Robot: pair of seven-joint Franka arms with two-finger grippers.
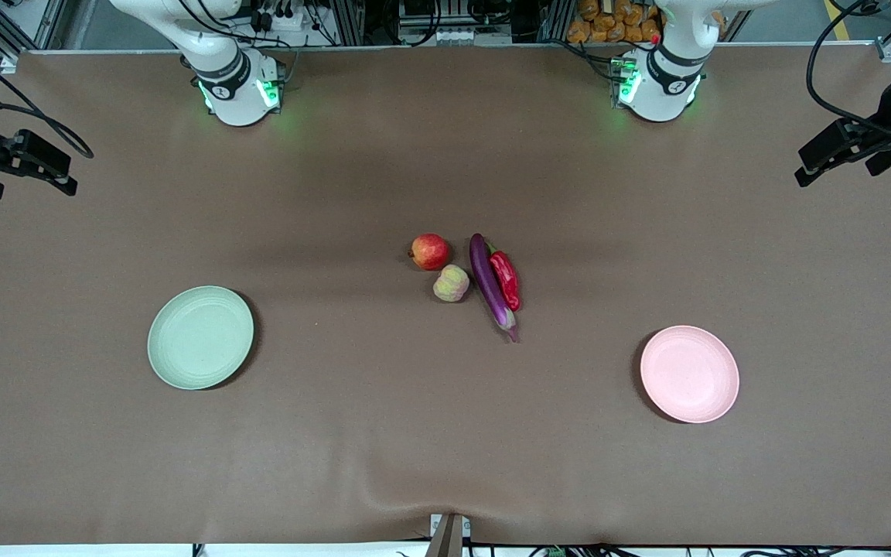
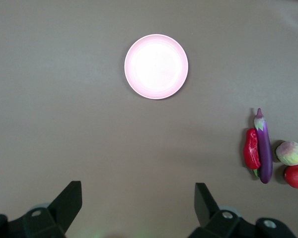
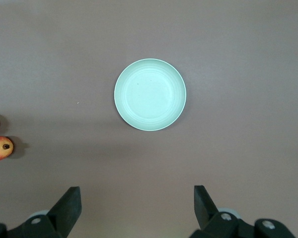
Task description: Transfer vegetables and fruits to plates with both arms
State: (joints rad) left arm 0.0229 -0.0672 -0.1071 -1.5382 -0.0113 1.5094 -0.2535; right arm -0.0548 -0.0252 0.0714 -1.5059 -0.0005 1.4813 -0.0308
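The purple eggplant (image 1: 490,280) and red chili (image 1: 506,280) lie side by side at the table's middle. The red fruit (image 1: 431,251) and yellow-green fruit (image 1: 452,283) sit beside them, toward the right arm's end. The green plate (image 1: 200,337) lies toward the right arm's end, the pink plate (image 1: 689,374) toward the left arm's end; both are bare. My left gripper (image 1: 801,166) is open and empty, high over its end of the table, with the pink plate (image 2: 156,66) and eggplant (image 2: 263,148) in its wrist view. My right gripper (image 1: 70,176) is open and empty over its end, with the green plate (image 3: 150,94) and red fruit (image 3: 0,148) in its wrist view.
The table is covered with a brown cloth (image 1: 384,433). The two arm bases (image 1: 240,93) (image 1: 658,85) stand at its edge farthest from the front camera. A small mount (image 1: 449,534) sticks up at the edge nearest the front camera.
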